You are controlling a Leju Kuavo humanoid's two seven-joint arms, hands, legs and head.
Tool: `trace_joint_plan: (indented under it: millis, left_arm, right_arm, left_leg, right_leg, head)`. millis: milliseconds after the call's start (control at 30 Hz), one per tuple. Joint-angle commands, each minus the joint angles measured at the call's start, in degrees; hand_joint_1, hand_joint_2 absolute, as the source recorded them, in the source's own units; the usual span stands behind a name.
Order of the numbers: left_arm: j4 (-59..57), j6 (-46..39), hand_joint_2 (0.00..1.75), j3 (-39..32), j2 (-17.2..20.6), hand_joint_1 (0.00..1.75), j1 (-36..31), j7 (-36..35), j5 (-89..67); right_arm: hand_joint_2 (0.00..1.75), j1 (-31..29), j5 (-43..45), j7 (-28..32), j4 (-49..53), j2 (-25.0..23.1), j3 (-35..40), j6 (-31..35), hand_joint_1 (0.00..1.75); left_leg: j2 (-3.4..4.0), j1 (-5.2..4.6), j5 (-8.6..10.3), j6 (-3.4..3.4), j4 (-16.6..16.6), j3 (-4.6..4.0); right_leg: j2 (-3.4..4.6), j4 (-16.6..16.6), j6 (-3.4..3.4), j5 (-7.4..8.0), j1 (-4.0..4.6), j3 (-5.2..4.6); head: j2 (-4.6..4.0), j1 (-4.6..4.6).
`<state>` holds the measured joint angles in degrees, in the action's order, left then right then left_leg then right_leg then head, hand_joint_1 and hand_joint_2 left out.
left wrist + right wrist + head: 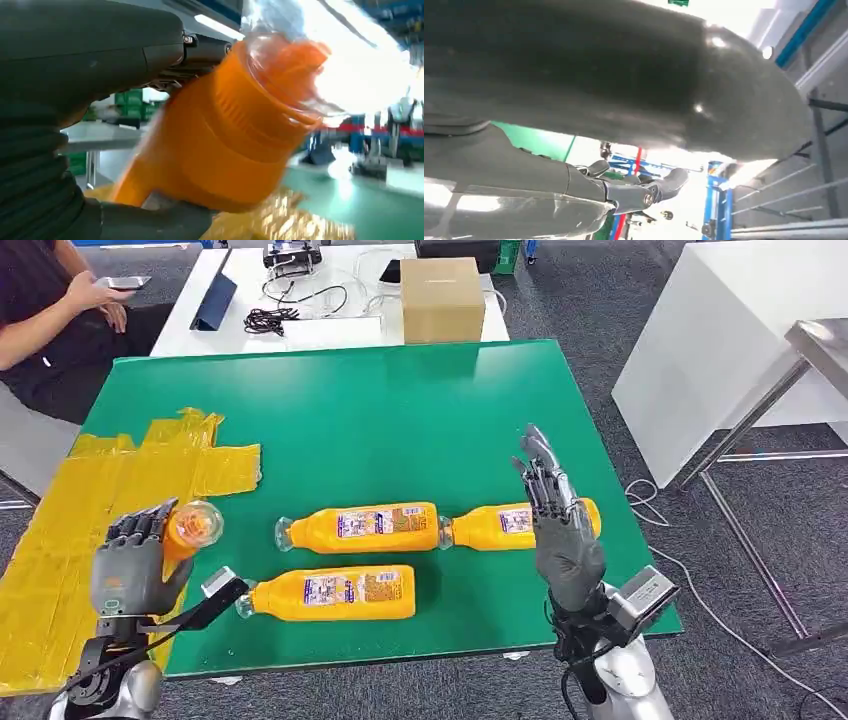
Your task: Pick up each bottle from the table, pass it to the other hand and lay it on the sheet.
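My left hand (130,565) grips an orange bottle (188,530) over the near left of the table, beside the yellow sheet (100,500); the bottle's clear cap end faces the head camera. The same bottle (225,135) appears close up in the left wrist view, with the hand (80,65) wrapped around it. Three more orange bottles lie on the green table (330,420): one (360,528) in the middle, one (505,525) end to end with it on the right, one (335,593) nearer me. My right hand (560,525) is raised with fingers straight, empty, in front of the right bottle.
A cardboard box (442,298), cables and a tablet stand on the white table behind. A person (60,310) sits at the far left. A white table (720,330) and a metal frame stand to the right. The table's near edge runs just in front of my arms.
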<state>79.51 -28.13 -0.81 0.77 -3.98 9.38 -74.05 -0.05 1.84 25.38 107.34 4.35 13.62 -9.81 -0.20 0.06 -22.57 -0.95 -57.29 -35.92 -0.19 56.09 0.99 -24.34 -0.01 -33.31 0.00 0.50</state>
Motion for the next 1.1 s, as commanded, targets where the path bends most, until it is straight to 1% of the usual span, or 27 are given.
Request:
trace_joint_plan:
  millis: [33, 67, 100, 133, 200, 233, 267, 300, 333, 367, 400, 433, 467, 500, 533, 633, 733, 767, 800, 833, 867, 900, 933, 967, 1000, 1033, 1100]
  left_arm:
    - [-5.8, 2.9, 1.75, 3.4, 3.4, 1.75, -0.9, -1.0, -1.4]
    - [-5.8, 3.2, 1.75, 4.0, 4.0, 1.50, -0.9, -1.7, -3.4]
    - [-6.1, 3.3, 1.75, 4.4, 4.4, 0.00, -1.0, -2.4, -5.3]
    - [-6.9, 4.4, 0.00, 3.9, 4.0, 0.00, -1.5, -4.2, -6.0]
    - [-8.7, 4.9, 0.00, 4.1, 3.6, 0.00, -2.6, -4.9, -5.9]
    - [-9.3, 4.6, 0.00, 4.1, 3.6, 0.00, -2.9, -5.2, -6.1]
    - [-9.8, 4.6, 0.00, 4.3, 3.7, 0.00, -3.1, -5.5, -6.5]
    - [-10.7, 4.8, 0.00, 4.6, 3.9, 0.00, -3.6, -6.3, -7.3]
    - [-11.4, 5.2, 0.00, 4.7, 4.0, 0.00, -4.0, -7.1, -7.7]
    - [-12.0, 5.6, 0.00, 4.9, 4.2, 0.00, -4.5, -7.9, -8.2]
    - [-13.0, 6.6, 0.00, 5.2, 4.5, 0.00, -5.0, -10.3, -10.0]
    - [-13.4, 7.0, 0.00, 5.2, 4.5, 0.00, -5.2, -10.7, -10.1]
    - [-13.9, 7.1, 0.00, 4.7, 4.3, 0.00, -5.4, -11.1, -9.6]
    - [-13.8, 6.8, 0.00, 4.5, 4.2, 0.00, -5.4, -11.3, -9.4]
    - [-13.5, 5.9, 0.00, 3.6, 3.7, 0.00, -5.1, -11.1, -7.7]
    - [-13.5, 5.9, 0.00, 3.6, 3.7, 0.00, -5.1, -11.1, -7.7]
    - [-13.5, 5.9, 0.00, 3.6, 3.7, 0.00, -5.1, -11.1, -7.7]
    - [-13.5, 5.9, 0.00, 3.6, 3.7, 0.00, -5.1, -11.1, -7.7]
    - [-11.8, 4.2, 0.00, 1.2, 2.3, 0.00, -4.3, -8.1, -0.2]
    - [-10.7, 3.4, 0.00, -0.4, 1.4, 0.00, -3.7, -6.0, 4.8]
    - [-9.3, 4.1, 0.00, -2.3, 0.5, 0.00, -3.2, -1.9, 13.3]
    - [-7.9, 2.6, 0.00, -4.3, -0.4, 0.00, -2.8, 0.0, 17.6]
    - [-6.2, 4.0, 0.00, -6.2, -1.8, 0.00, -2.4, 3.7, 26.0]
    - [-4.4, 6.9, 0.00, -8.5, -3.3, 0.00, -2.0, 7.9, 36.3]
    - [-2.7, 9.2, 0.00, -10.8, -4.6, 0.00, -1.7, 10.2, 44.4]
    - [-1.3, 12.3, 0.00, -12.2, -5.5, 0.00, -1.5, 11.5, 51.5]
    - [0.8, 19.3, 0.00, -14.0, -6.2, 0.00, -1.2, 11.4, 65.7]
  right_arm:
    - [0.00, -2.0, -0.3, -0.9, -4.6, 1.4, 1.2, -0.6, 0.00]
    - [0.00, -2.2, -0.3, -1.0, -4.8, 1.4, 1.3, -0.7, 0.00]
    - [0.00, -2.5, -0.5, -1.6, -5.3, 1.3, 1.6, -0.8, 0.00]
    - [0.00, -3.1, -3.7, -3.7, -6.2, 1.4, 2.6, 0.3, 0.00]
    - [0.00, -4.8, -11.2, -7.6, -8.9, 1.4, 5.4, 3.6, 0.00]
    - [0.00, -5.6, -13.7, -9.1, -10.3, 1.4, 6.5, 4.6, 0.00]
    - [0.00, -6.2, -14.7, -9.7, -11.2, 1.3, 7.2, 5.1, 0.00]
    - [1.75, -6.8, -16.9, -10.4, -12.1, 1.1, 8.1, 6.4, 0.00]
    - [1.75, -7.3, -18.0, -11.4, -13.1, 0.9, 8.9, 7.0, 0.00]
    - [1.75, -7.6, -18.8, -12.0, -13.6, 0.9, 9.6, 7.6, 0.00]
    - [1.75, -7.7, -18.7, -12.2, -13.9, 1.0, 10.2, 7.9, 0.00]
    - [1.75, -7.6, -18.7, -12.3, -13.9, 1.0, 10.2, 8.0, 0.00]
    - [1.75, -7.3, -18.7, -12.3, -13.6, 1.1, 10.1, 8.1, 0.00]
    - [1.75, -7.2, -18.7, -12.4, -13.5, 1.2, 10.1, 8.1, 0.00]
    - [1.75, -6.9, -18.7, -12.5, -13.2, 1.4, 10.0, 8.2, 0.00]
    - [1.75, -6.9, -18.7, -12.5, -13.2, 1.4, 10.0, 8.2, 0.00]
    - [1.75, -6.9, -18.7, -12.5, -13.2, 1.4, 10.0, 8.2, 0.00]
    - [1.75, -6.9, -18.7, -12.5, -13.2, 1.4, 10.0, 8.2, 0.00]
    - [1.75, -6.5, -19.2, -13.4, -13.0, 1.5, 9.8, 8.5, 0.00]
    - [1.75, -6.5, -20.6, -14.3, -13.3, 1.8, 10.1, 8.9, 0.00]
    - [1.75, -6.5, -22.6, -15.2, -13.8, 2.0, 10.6, 9.7, 0.00]
    - [1.75, -7.0, -26.2, -16.6, -15.0, 2.1, 11.4, 11.1, 0.00]
    - [1.75, -7.5, -27.5, -17.3, -16.2, 1.8, 11.9, 11.3, 0.00]
    - [1.75, -8.1, -29.6, -18.2, -17.8, 1.7, 12.6, 11.9, 0.00]
    - [1.75, -8.9, -31.1, -19.0, -19.8, 1.1, 13.2, 12.4, 0.00]
    - [1.75, -9.8, -32.6, -19.5, -21.6, 0.9, 14.1, 12.5, 0.00]
    - [1.75, -12.7, -35.8, -21.0, -26.7, 0.4, 16.7, 12.6, 0.00]
  left_leg:
    - [0.06, 0.00, -0.06, 0.03, 0.1, 0.20]
    - [0.12, 0.03, -0.12, 0.05, 0.0, 0.31]
    - [0.08, -0.01, -0.05, 0.03, 0.1, 0.18]
    - [0.10, 0.01, -0.09, 0.05, 0.1, 0.28]
    - [0.13, 0.01, -0.09, 0.06, 0.1, 0.30]
    - [0.11, 0.01, -0.04, 0.04, 0.1, 0.20]
    - [0.17, 0.03, -0.07, 0.07, 0.1, 0.32]
    - [0.13, 0.01, -0.04, 0.04, 0.1, 0.22]
    - [0.19, 0.04, -0.08, 0.07, 0.1, 0.34]
    - [0.12, 0.02, -0.02, 0.06, 0.1, 0.23]
    - [0.12, 0.02, -0.05, 0.07, 0.1, 0.33]
    - [0.07, 0.02, 0.00, 0.07, 0.1, 0.23]
    - [0.06, 0.04, -0.04, 0.09, 0.1, 0.33]
    - [0.06, 0.02, -0.01, 0.06, 0.1, 0.24]
    - [0.07, 0.04, -0.07, 0.08, 0.1, 0.34]
    - [0.04, 0.03, -0.05, 0.07, 0.0, 0.25]
    - [0.08, 0.04, -0.12, 0.08, 0.0, 0.36]
    - [0.04, 0.02, -0.06, 0.07, 0.0, 0.26]
    - [0.07, 0.05, -0.10, 0.09, 0.0, 0.33]
    - [0.05, 0.03, -0.04, 0.07, 0.0, 0.20]
    - [0.08, 0.04, -0.10, 0.08, 0.0, 0.31]
    - [0.07, 0.03, -0.03, 0.05, 0.0, 0.12]
    - [0.15, 0.06, -0.10, 0.07, 0.0, 0.26]
    - [0.11, 0.04, -0.03, 0.05, 0.0, 0.12]
    - [0.16, 0.06, -0.11, 0.07, 0.0, 0.27]
    - [0.26, 0.07, -0.10, 0.05, 0.0, 0.21]
    - [0.26, 0.07, -0.08, 0.06, 0.0, 0.18]
  right_leg:
    - [0.06, -0.1, 0.02, -0.03, 0.00, 0.20]
    - [0.12, -0.1, 0.02, -0.06, 0.02, 0.30]
    - [0.08, 0.0, 0.01, -0.03, -0.02, 0.16]
    - [0.10, -0.1, 0.02, -0.05, 0.00, 0.27]
    - [0.13, -0.1, 0.02, -0.03, 0.01, 0.28]
    - [0.11, -0.1, 0.01, 0.01, 0.01, 0.19]
    - [0.17, -0.1, 0.01, 0.00, 0.02, 0.30]
    - [0.12, -0.1, 0.01, 0.01, 0.01, 0.20]
    - [0.19, -0.1, 0.01, 0.00, 0.04, 0.30]
    - [0.11, -0.1, 0.00, 0.01, 0.02, 0.20]
    - [0.11, -0.1, 0.01, -0.01, 0.02, 0.29]
    - [0.06, -0.1, 0.00, 0.00, 0.02, 0.21]
    - [0.05, -0.1, 0.00, -0.03, 0.04, 0.33]
    - [0.05, -0.1, 0.00, -0.02, 0.02, 0.23]
    - [0.06, -0.1, 0.01, -0.06, 0.04, 0.35]
    - [0.03, -0.1, 0.01, -0.05, 0.03, 0.27]
    - [0.08, -0.1, 0.02, -0.10, 0.04, 0.37]
    - [0.04, -0.1, 0.02, -0.06, 0.02, 0.27]
    - [0.07, -0.1, 0.02, -0.08, 0.04, 0.35]
    - [0.05, -0.1, 0.01, -0.03, 0.02, 0.21]
    - [0.08, -0.1, 0.02, -0.07, 0.04, 0.33]
    - [0.06, -0.1, 0.02, -0.01, 0.03, 0.13]
    - [0.14, -0.1, 0.02, -0.04, 0.06, 0.27]
    - [0.10, -0.1, 0.02, 0.00, 0.04, 0.13]
    - [0.15, -0.1, 0.03, -0.05, 0.05, 0.29]
    - [0.25, -0.1, 0.02, 0.00, 0.07, 0.20]
    - [0.26, -0.1, 0.02, 0.02, 0.07, 0.17]
  head:
    - [0.00, -0.02]
    - [0.00, 0.00]
    - [0.00, -0.02]
    - [0.00, 0.00]
    - [0.00, 0.00]
    - [0.00, 0.00]
    - [0.00, 0.00]
    - [0.00, 0.00]
    - [0.00, -0.02]
    - [0.00, 0.00]
    - [0.00, -0.02]
    - [0.00, 0.00]
    - [0.00, 0.00]
    - [0.00, -0.02]
    - [0.00, -0.02]
    - [0.00, 0.00]
    - [0.00, 0.00]
    - [0.00, -0.02]
    - [0.00, 0.00]
    - [0.00, 0.00]
    - [0.00, 0.00]
    - [0.00, 0.00]
    - [0.00, -0.02]
    - [0.00, -0.02]
    - [0.00, -0.02]
    - [0.00, 0.00]
    - [0.00, 0.00]
